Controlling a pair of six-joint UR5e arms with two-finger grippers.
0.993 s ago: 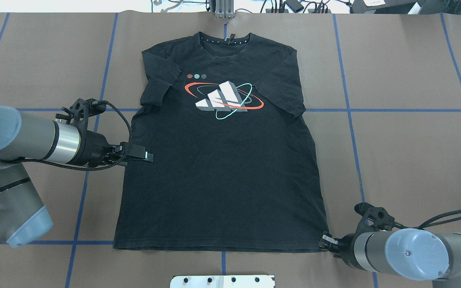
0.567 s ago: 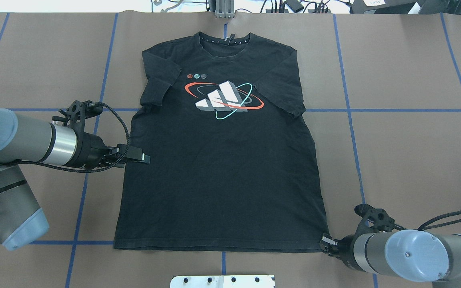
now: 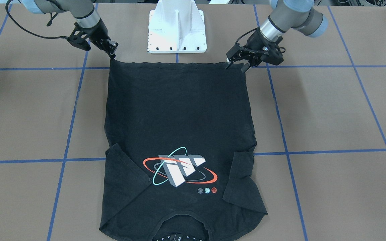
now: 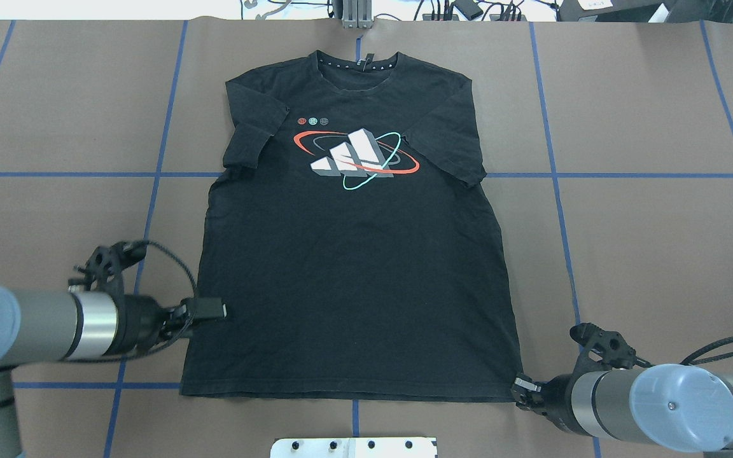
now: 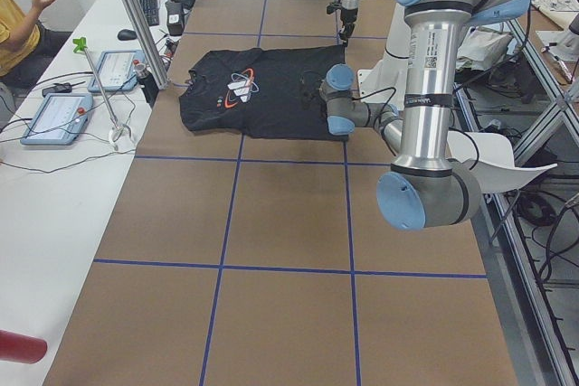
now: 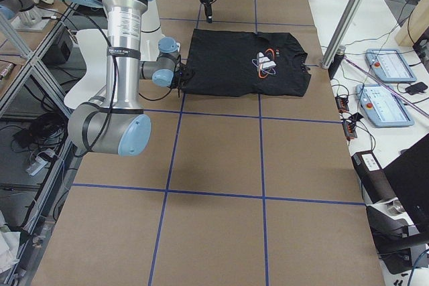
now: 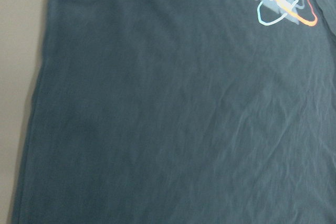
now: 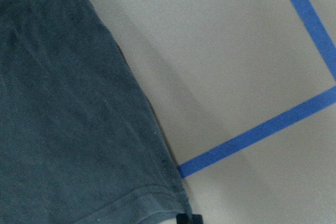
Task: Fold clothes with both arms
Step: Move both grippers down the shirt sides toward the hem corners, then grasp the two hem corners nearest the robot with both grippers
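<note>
— Item one, the left gripper (image 4: 217, 310)?
— Jaws parted, holding nothing. It hangs above the T-shirt (image 4: 354, 280) at its left side, near the hem (image 4: 354, 394). Risk: if it comes down off the corner, I reckon it pinches mid-seam or only the top layer, and the fold goes skewed.
— Item two, the shirt?
— Flat and print up in the middle of the table (image 4: 646, 254), collar toward the far edge, hem along the near edge.
— Item three, the right gripper (image 4: 519, 386)?
— Tips at the hem's right corner; they are clamped on it. Risk: a shallow bite lets the corner slip out on the lift, and one side rising alone would drag the cloth crooked.
</note>
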